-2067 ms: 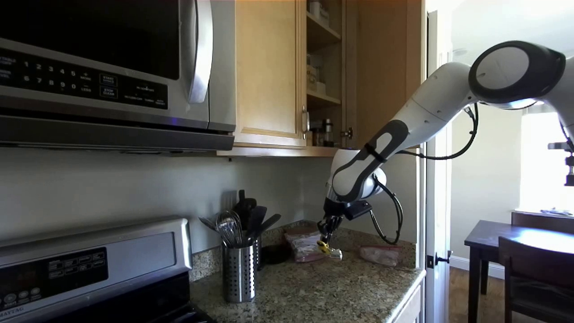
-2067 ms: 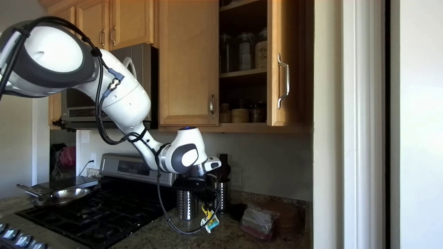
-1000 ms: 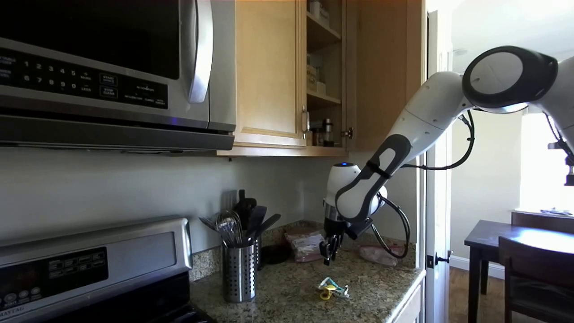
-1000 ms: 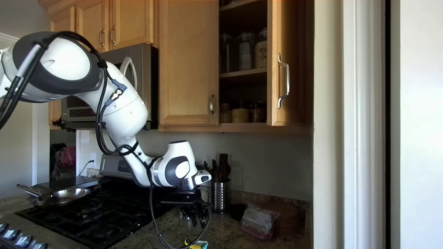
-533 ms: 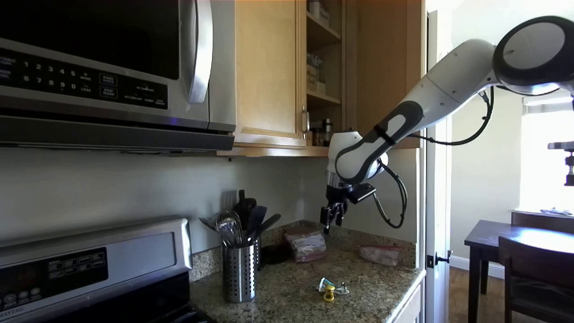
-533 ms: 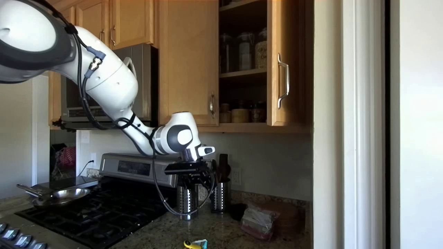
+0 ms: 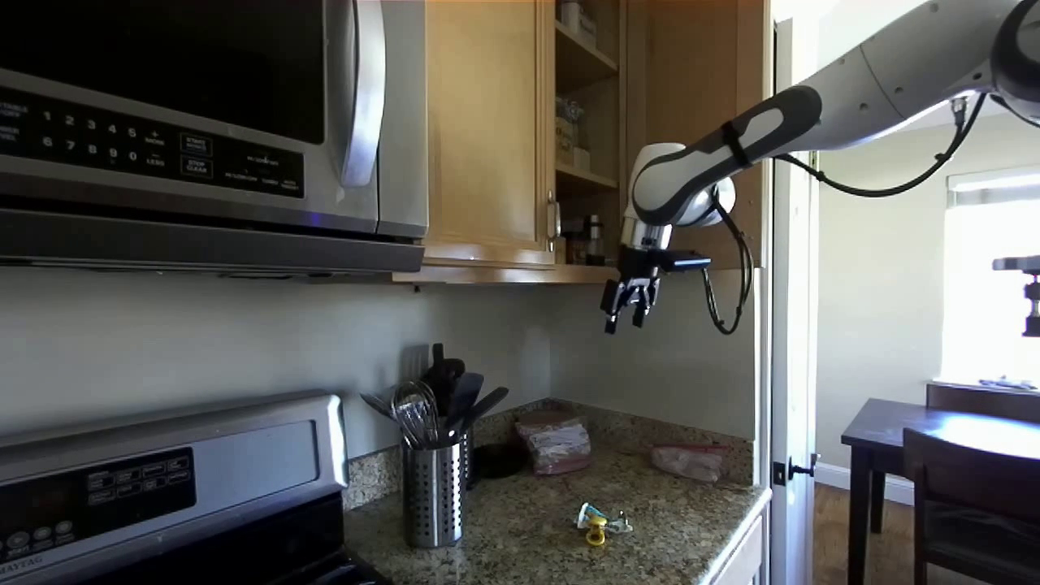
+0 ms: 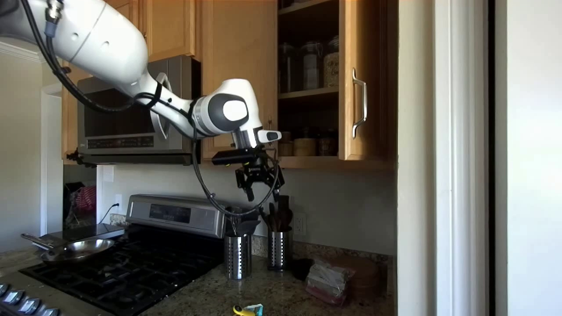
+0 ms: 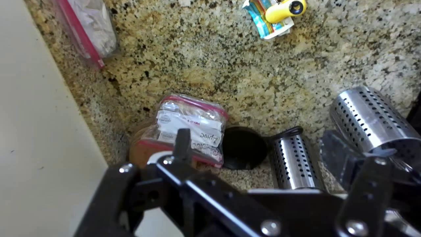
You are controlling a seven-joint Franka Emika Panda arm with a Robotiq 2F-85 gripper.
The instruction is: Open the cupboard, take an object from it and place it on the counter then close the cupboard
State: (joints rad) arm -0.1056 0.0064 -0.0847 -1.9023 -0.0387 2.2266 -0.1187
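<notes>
Kitchen corner, as I see it from afar: the hand [image 7: 625, 322] hangs released above the table [image 7: 520, 520], its fingers [image 9: 183, 144] spread apart and pointing downward. The yellow item [image 9: 284, 12] lies on the table's speckled granite, well apart from the hand, overlapping a blue printed wrapper [image 9: 260, 22] (whether clipped to it or merely resting on it, I cannot tell). The cupboard [image 8: 308, 93] is open; its door [image 8: 369, 48], fitted with a silver bar handle [image 8: 365, 103], stands swung outward, and glass jars [image 8: 311, 66] occupy a shelf inside. In both exterior views the white arm [image 7: 869, 106] slopes down toward the hand, which appears lower than the cupboard's bottom edge. Two perforated steel holders [image 8: 238, 259] stand upright on the table, each bearing utensils [image 7: 464, 398]. In my wrist view a dark round object [image 9: 245, 148], too shadowed to name, sits between the rear holder [image 9: 294, 161] and a red-edged zip bag [image 9: 190, 128]; a second zip bag [image 9: 97, 26] lies near the pale wall [image 9: 42, 131]. The steel-and-black microwave [image 7: 203, 130] hangs above the stove [image 8: 131, 259], along whose far side, in an exterior view, I see a steel pan [image 8: 81, 250].
</notes>
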